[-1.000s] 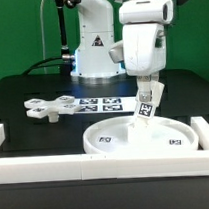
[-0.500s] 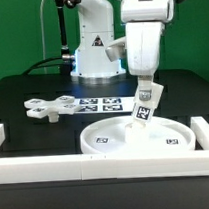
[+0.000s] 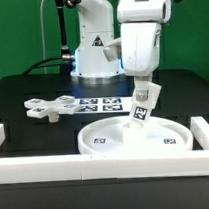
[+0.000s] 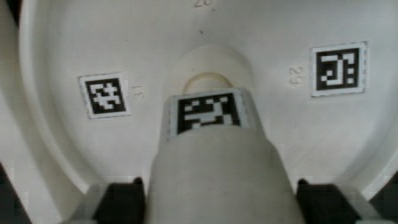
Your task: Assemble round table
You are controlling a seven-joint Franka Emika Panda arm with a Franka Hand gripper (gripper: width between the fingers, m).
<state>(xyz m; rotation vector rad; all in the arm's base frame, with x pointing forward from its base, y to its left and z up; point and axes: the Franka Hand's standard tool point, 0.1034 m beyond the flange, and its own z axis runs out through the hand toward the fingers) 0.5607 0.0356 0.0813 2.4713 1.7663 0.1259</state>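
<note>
The large rimmed round disc [image 3: 135, 139] lies flat on the black table near the front rail. My gripper [image 3: 142, 93] is shut on the short cylindrical leg [image 3: 145, 106] and holds it tilted, its lower end down at the disc's middle. In the wrist view the leg [image 4: 214, 150] runs between my two dark fingers [image 4: 125, 200], its tagged end near the raised hub [image 4: 214, 82] of the disc [image 4: 71, 150]. Whether the leg touches the hub I cannot tell. The cross-shaped base piece [image 3: 48, 108] lies on the table at the exterior view's left.
The marker board [image 3: 100, 104] lies behind the disc. White border rails run along the front [image 3: 106, 164] and at both sides [image 3: 206, 132]. The robot's base [image 3: 94, 53] stands at the back.
The gripper with the leg has shifted very slightly toward the exterior view's left. The disc has shifted slightly left too, and the base piece has not moved.
</note>
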